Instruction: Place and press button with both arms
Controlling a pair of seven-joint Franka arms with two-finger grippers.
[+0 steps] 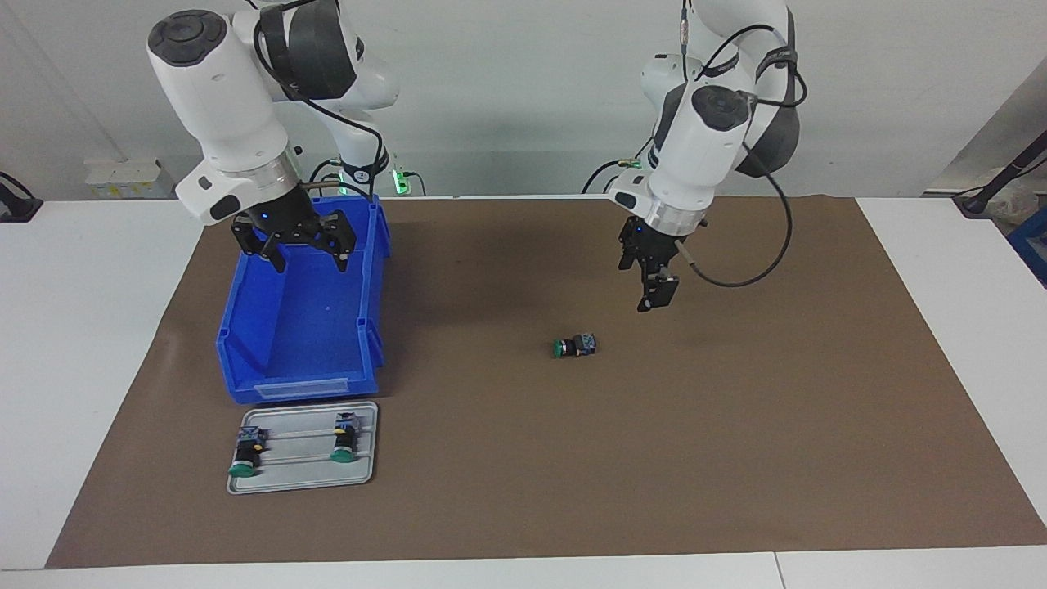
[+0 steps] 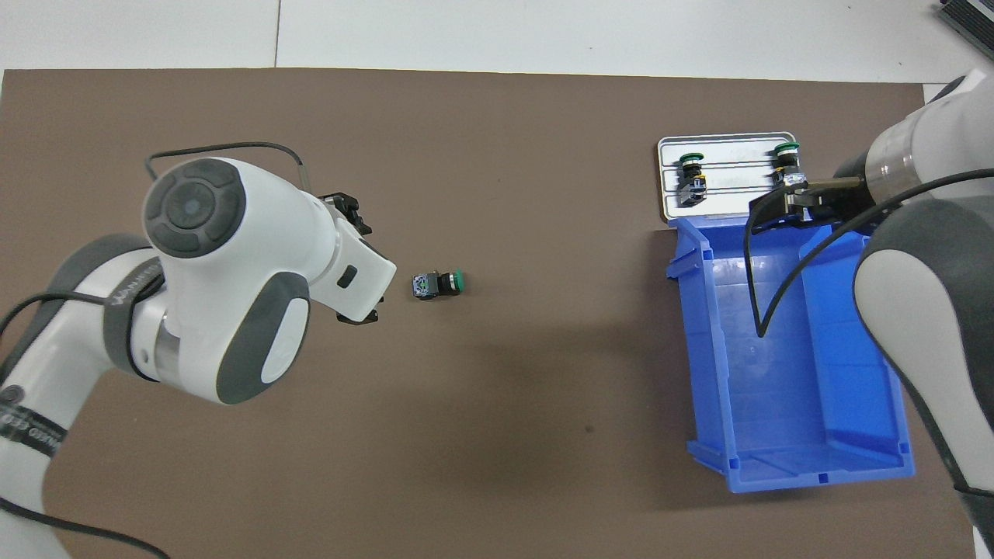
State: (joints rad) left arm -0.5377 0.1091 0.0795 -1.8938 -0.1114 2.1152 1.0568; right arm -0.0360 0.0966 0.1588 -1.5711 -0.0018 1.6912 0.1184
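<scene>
One button (image 1: pixel 574 347) (image 2: pixel 439 283) lies on its side in the middle of the brown mat, its green cap turned toward the right arm's end of the table. My left gripper (image 1: pixel 654 296) hangs open in the air over the mat, a short way from that button toward the left arm's end, with nothing in it. In the overhead view the arm's own wrist hides most of it. My right gripper (image 1: pixel 309 260) (image 2: pixel 788 208) is raised over the blue bin (image 1: pixel 245 335) (image 2: pixel 703 341), open and holding nothing.
A silver tray (image 1: pixel 370 419) (image 2: pixel 665 198) lies against the bin, farther from the robots. Two more green-capped buttons (image 1: pixel 245 451) (image 1: pixel 343 439) rest on it. The brown mat (image 1: pixel 736 458) covers most of the white table.
</scene>
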